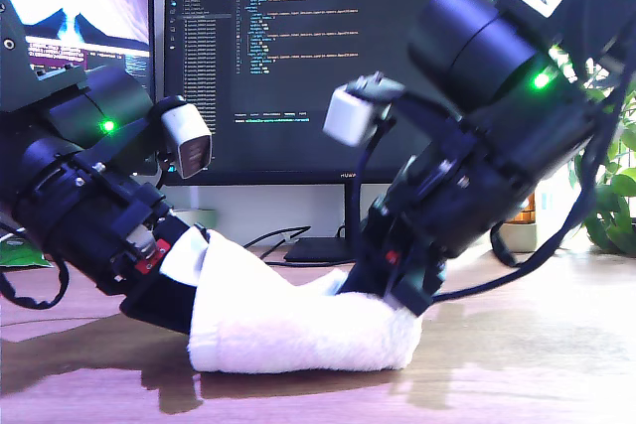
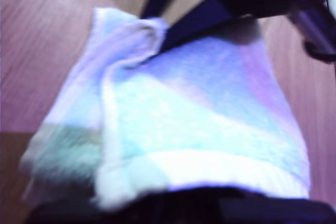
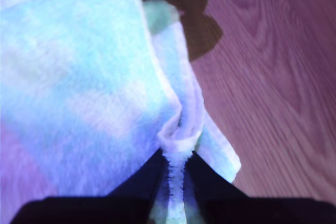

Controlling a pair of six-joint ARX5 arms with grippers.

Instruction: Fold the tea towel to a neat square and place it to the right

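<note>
While bunched on table [image 1: 517,364] | tea towel [image 1: 288,330] pinched in second tool [image 3: 176,174]

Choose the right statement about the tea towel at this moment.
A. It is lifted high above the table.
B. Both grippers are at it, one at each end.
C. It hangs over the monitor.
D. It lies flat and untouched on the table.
B: in the exterior view the tea towel rests bunched on the table, with an arm at each end; my second gripper pinches its fold.
</note>
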